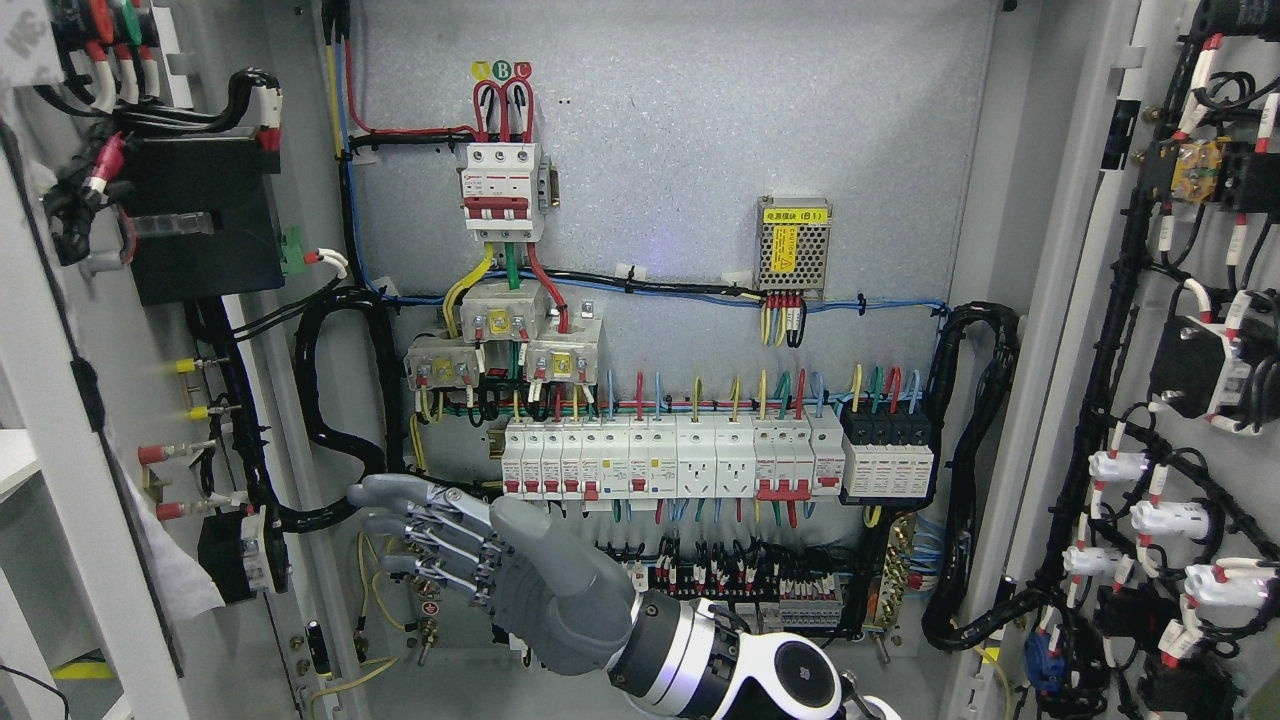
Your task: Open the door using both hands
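Electrical cabinet stood open, left door (pixel 150 330) and right door (pixel 1190 330) both swung outward, wiring on inner faces. Right hand (pixel 500 570) reached in from lower right, fingers (pixel 400 495) extended leftward, relaxed, holding nothing, near black cable bundle (pixel 330 400). Row of white breakers (pixel 670 455) just above hand. Three-pole breaker (pixel 503 190) mounted higher on backplate (pixel 700 130).

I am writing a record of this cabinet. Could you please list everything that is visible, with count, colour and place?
Main breaker: one, white with red, upper middle of the back panel.
Power supply: one, silver with yellow label, upper right of the panel.
Row of breakers: one row, white, middle.
Black module: one, black and white, right end of that row.
Left door: one, grey, open, wired parts on it.
Right door: one, grey, open, black cables.
Hand: one, grey, fingers extended leftward, lower middle; arm enters bottom, right of centre.
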`<state>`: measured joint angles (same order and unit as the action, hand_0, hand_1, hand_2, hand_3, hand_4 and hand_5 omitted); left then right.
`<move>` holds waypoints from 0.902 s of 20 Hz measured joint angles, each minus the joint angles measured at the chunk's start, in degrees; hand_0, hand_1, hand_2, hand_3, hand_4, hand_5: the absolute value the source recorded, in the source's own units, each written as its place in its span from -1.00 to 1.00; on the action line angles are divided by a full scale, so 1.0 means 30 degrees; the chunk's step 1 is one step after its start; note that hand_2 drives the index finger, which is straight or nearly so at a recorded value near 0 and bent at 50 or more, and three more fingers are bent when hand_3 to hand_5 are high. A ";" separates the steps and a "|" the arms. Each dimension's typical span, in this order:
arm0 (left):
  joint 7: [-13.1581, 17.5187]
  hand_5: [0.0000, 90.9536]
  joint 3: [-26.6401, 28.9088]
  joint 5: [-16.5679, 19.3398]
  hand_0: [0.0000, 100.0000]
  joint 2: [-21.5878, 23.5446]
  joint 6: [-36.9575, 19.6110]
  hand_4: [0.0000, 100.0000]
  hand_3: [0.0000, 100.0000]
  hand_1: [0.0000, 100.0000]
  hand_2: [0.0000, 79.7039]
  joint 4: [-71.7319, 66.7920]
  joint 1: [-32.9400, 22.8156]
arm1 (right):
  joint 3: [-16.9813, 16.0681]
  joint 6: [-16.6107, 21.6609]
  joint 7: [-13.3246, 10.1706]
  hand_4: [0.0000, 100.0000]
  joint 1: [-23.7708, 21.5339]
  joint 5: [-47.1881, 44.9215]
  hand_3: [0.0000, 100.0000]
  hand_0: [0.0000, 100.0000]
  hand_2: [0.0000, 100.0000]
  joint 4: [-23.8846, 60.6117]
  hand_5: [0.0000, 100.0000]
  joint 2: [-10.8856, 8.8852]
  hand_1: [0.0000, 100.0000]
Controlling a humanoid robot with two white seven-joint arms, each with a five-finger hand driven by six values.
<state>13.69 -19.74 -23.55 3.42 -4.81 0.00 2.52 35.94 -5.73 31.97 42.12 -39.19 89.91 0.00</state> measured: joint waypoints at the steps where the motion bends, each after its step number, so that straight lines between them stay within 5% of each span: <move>1: 0.0001 -1.00 0.0000 0.0000 -0.42 0.0007 0.0000 -0.93 -0.94 -1.00 -0.93 0.0000 0.0000 | 0.0209 0.0000 -0.0025 -1.00 -0.0006 -0.0233 -1.00 -0.56 -1.00 0.0063 -1.00 0.0000 -1.00; 18: 0.0001 -1.00 -0.0007 0.0006 -0.42 0.0130 -0.0030 -0.93 -0.94 -1.00 -0.93 0.0000 0.0079 | 0.2618 -0.0011 -0.0098 -1.00 0.0123 -0.1753 -1.00 -0.56 -1.00 0.0156 -1.00 0.0000 -1.00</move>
<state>13.69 -19.76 -23.54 3.81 -4.90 0.00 2.76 43.80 -5.77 31.68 42.49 -44.45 90.37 0.00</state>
